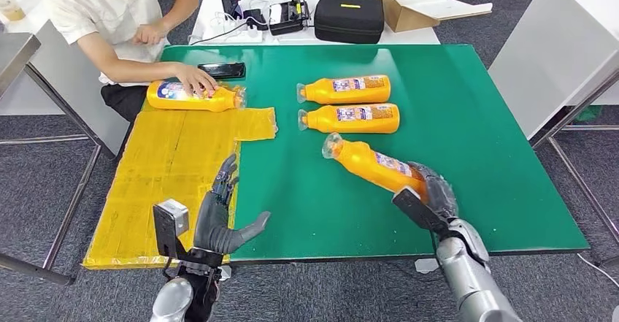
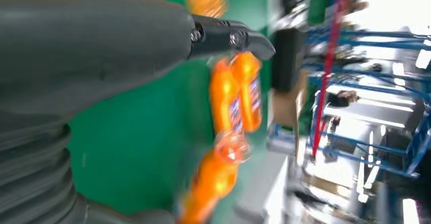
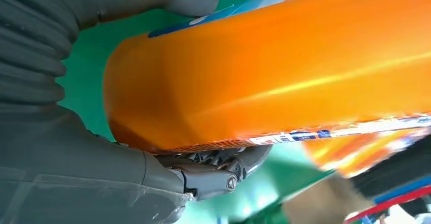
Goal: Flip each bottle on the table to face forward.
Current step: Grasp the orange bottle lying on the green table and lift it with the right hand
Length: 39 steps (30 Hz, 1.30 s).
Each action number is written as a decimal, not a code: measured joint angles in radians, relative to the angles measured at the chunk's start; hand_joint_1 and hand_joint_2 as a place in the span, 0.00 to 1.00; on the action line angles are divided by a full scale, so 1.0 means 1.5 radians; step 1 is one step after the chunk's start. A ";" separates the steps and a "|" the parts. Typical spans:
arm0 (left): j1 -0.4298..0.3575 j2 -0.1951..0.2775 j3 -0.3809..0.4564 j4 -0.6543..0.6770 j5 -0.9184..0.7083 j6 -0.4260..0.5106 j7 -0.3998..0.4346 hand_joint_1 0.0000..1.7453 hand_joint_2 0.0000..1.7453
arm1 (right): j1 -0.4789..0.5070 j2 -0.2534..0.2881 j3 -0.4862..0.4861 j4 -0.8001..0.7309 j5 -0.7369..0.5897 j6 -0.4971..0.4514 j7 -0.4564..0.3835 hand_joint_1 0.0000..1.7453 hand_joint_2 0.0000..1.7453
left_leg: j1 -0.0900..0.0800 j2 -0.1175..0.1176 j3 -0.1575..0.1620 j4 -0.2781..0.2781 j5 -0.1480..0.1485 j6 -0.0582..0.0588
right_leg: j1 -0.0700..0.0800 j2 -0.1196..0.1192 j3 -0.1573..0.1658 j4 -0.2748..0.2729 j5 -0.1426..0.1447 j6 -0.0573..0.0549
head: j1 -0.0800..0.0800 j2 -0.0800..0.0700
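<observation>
Nearby, person's hand point(image 1: 193, 79) rests on bottle point(image 1: 195, 96).

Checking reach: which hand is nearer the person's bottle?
Left. The left hand hovers below the person's bottle; the right hand is across the table, gripping another bottle.

Both arms are silver metal tubes ending in grey hands. The left hand point(image 1: 219, 220) has a smooth grey palm cover, a thick grey thumb and darker fingers with exposed linkages; a small grey box sits on a black bracket beside its wrist. The right hand point(image 1: 432, 190) shows a ribbed grey cover and a silver screw at one dark finger point(image 3: 223, 176).
</observation>
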 joint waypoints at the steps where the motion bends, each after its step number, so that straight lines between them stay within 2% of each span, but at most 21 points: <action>1: 0.000 0.000 0.001 0.012 0.033 -0.010 0.010 0.00 1.00 | 0.009 0.009 0.008 -0.021 -0.026 0.018 -0.006 1.00 1.00 | 0.000 0.000 0.000 0.000 0.000 0.000 | 0.000 0.000 0.000 0.000 0.000 0.000 | 0.000 0.000; 6: -0.002 0.001 0.003 0.073 0.103 -0.020 0.020 0.00 1.00 | 0.041 0.049 0.063 -0.111 -0.130 0.068 -0.029 1.00 1.00 | 0.001 0.000 -0.004 0.000 0.001 0.000 | 0.000 0.000 -0.004 0.001 0.000 0.000 | 0.000 0.000; 10: -0.006 0.001 0.002 0.102 0.166 -0.052 0.036 0.00 1.00 | 0.054 0.081 0.105 -0.178 -0.187 0.093 -0.044 1.00 1.00 | 0.000 0.000 -0.006 0.000 0.001 0.001 | 0.000 0.000 -0.006 0.001 0.000 0.000 | 0.000 0.000; 18: -0.016 0.004 -0.019 0.125 0.180 -0.080 0.019 0.00 1.00 | 0.061 0.139 0.179 -0.239 -0.228 0.119 -0.040 1.00 1.00 | 0.000 0.000 -0.008 0.000 0.001 0.001 | 0.000 0.000 -0.008 0.001 0.000 0.000 | 0.000 0.000; 30: -0.018 0.005 -0.030 0.126 0.162 -0.091 0.005 0.00 1.00 | 0.063 0.149 0.202 -0.242 -0.227 0.119 -0.039 1.00 1.00 | 0.000 0.000 -0.008 0.000 0.001 0.001 | 0.000 0.000 -0.008 0.001 0.000 0.000 | 0.000 0.000; 35: -0.020 0.006 -0.042 0.079 0.110 -0.076 -0.039 0.00 1.00 | 0.067 0.160 0.291 -0.209 -0.200 0.098 -0.020 1.00 1.00 | 0.000 0.000 -0.008 0.000 0.001 0.001 | 0.000 0.000 -0.008 0.001 0.000 0.000 | 0.000 0.000; 39: -0.020 0.006 -0.040 0.054 0.087 -0.053 -0.047 0.00 1.00 | 0.069 0.161 0.312 -0.203 -0.191 0.084 -0.007 1.00 1.00 | 0.000 0.000 -0.008 0.000 0.001 0.001 | 0.000 0.000 -0.008 0.001 0.000 0.000 | 0.000 0.000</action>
